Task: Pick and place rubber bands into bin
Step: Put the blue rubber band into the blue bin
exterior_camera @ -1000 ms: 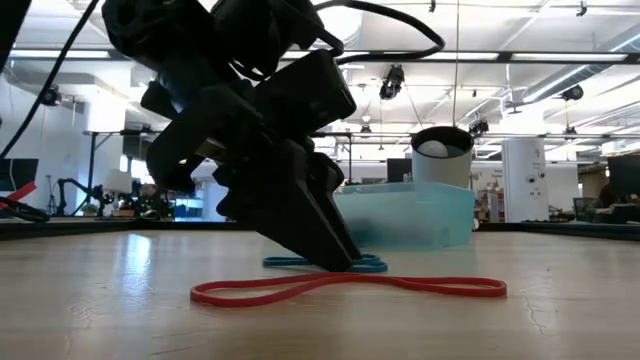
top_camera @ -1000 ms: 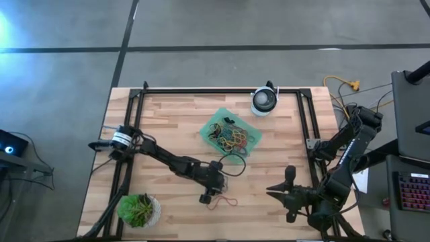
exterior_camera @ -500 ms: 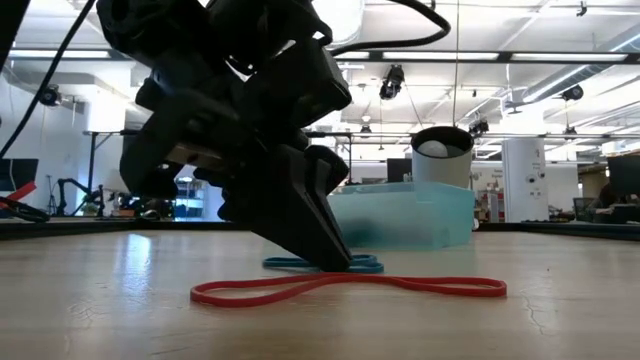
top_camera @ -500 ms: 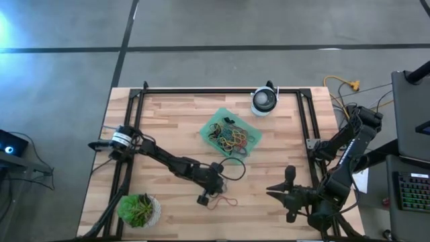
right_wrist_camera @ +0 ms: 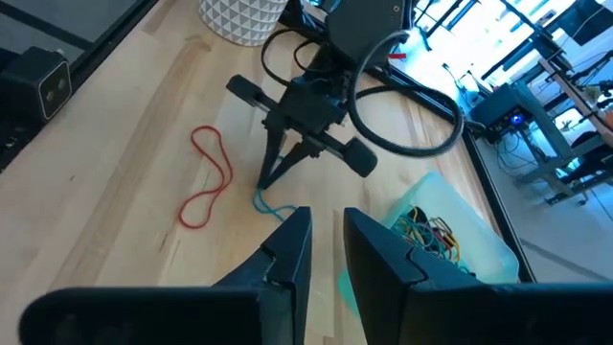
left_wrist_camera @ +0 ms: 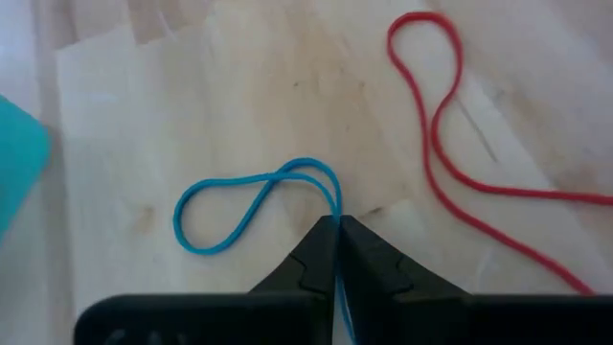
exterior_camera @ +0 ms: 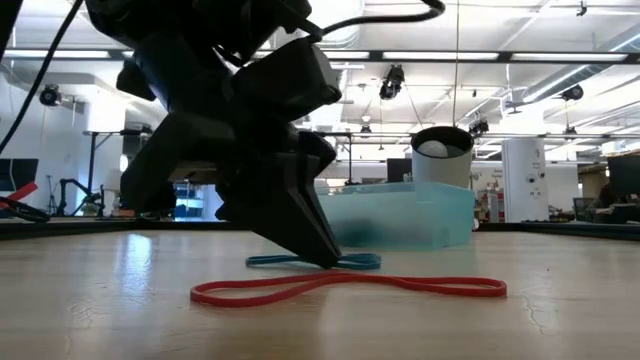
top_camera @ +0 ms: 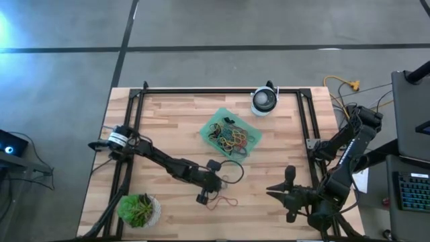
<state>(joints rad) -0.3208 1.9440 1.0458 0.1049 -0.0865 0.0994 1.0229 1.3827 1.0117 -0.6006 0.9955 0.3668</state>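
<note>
A blue rubber band [left_wrist_camera: 239, 201] lies on the wooden table, twisted into a loop, with my left gripper [left_wrist_camera: 336, 228] shut on one end of it. My left gripper [top_camera: 216, 189] stands just below the bin in the high view. A red rubber band [left_wrist_camera: 442, 125] lies flat beside it, untouched [top_camera: 226, 200]. The mint-green bin [top_camera: 232, 133] holds several coloured bands and rests on the table farther back [exterior_camera: 405, 215]. My right gripper [right_wrist_camera: 327, 251] hangs above the near right part of the table, open with a narrow gap and nothing in it. My left gripper pinches the blue band's end [left_wrist_camera: 335, 203] between its two fingertips [exterior_camera: 325, 258]. The fingers slant down from the table's left side. A blue strand runs back between them. The rest of the band lies slack on the table.
A potted plant [top_camera: 139, 210] stands at the near left corner and a round white-and-black device [top_camera: 265, 101] at the far edge. A black cable [top_camera: 233, 168] loops off my left wrist. Black frame rails [top_camera: 310, 128] run along the table's sides.
My left gripper has shut on the blue band where it stood and has rolled a little about its own line. The blue band's free loop has slid slightly along the table. The red band has not moved.
</note>
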